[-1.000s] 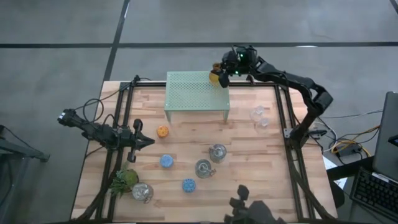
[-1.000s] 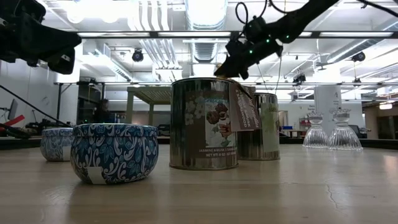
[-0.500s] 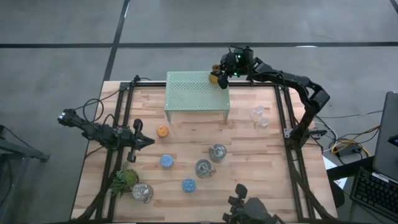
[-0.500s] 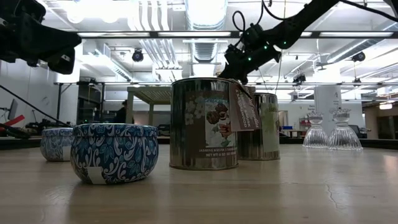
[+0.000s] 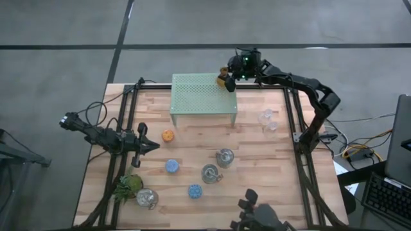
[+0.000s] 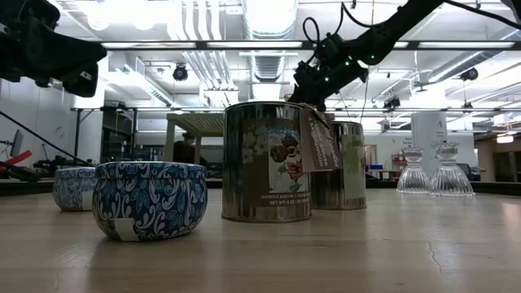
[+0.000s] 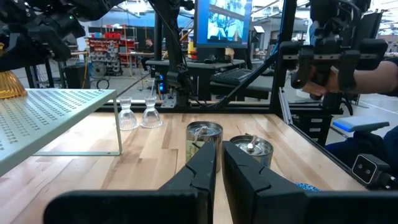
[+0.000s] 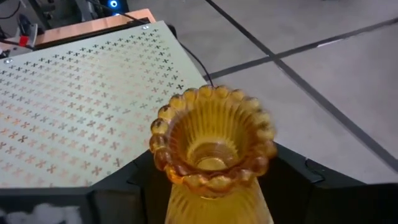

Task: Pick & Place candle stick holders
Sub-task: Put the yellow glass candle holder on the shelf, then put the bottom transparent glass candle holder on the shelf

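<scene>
Over the mesh stand's [image 5: 203, 94] far right corner, the amber holder [image 5: 222, 79] sits loose in the opening right gripper [image 5: 229, 76], while the left gripper [image 5: 151, 145], fingers nearly together, waits near the table's left edge.

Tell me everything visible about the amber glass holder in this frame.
The amber glass holder is translucent yellow-orange glass with vertical ribs and a beaded, scalloped rim around an empty cup. It stands upright, mouth up, loose in the opening right pincer, whose dark fingers flank its ribbed body. It sits at the far right corner of the pale-green mesh stand; whether its base touches the mesh is hidden.
</scene>
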